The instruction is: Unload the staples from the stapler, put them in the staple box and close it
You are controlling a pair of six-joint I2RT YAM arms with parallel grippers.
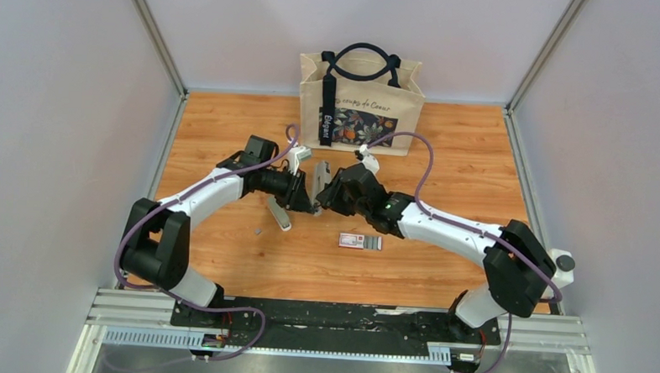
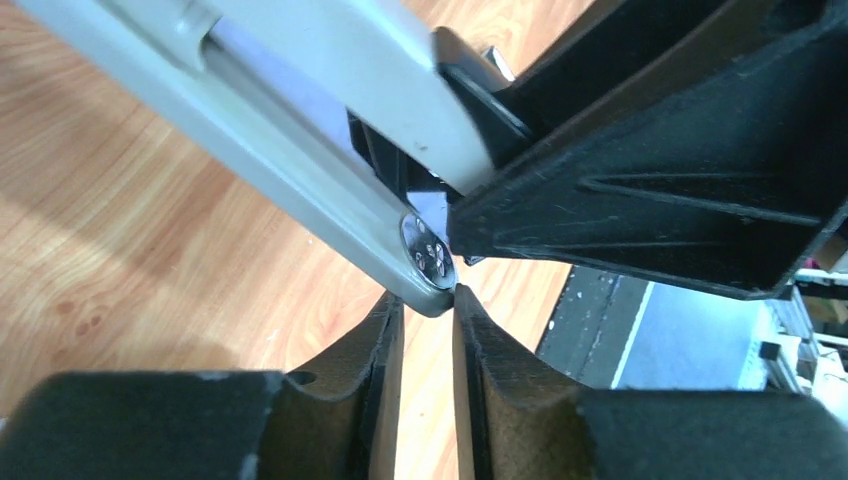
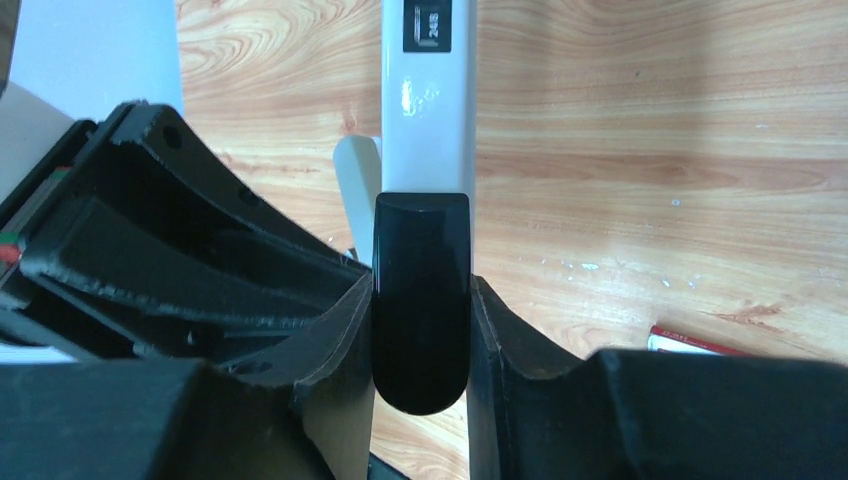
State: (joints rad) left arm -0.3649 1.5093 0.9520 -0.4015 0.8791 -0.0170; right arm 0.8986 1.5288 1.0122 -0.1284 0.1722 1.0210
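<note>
The grey and white stapler is held open above the table between both arms. A separate grey piece lies slanting on the table to the left. In the left wrist view my left gripper is nearly closed, its fingertips pinching the front tip of the stapler's grey base. In the right wrist view my right gripper is shut on the black end cap of the stapler's white arm. From above, the left gripper and right gripper meet at the stapler. No staples show inside it.
A red and white staple box lies on the wooden table in front of the right arm and shows in the right wrist view. A printed tote bag stands at the back. A small grey bit lies left of the stapler.
</note>
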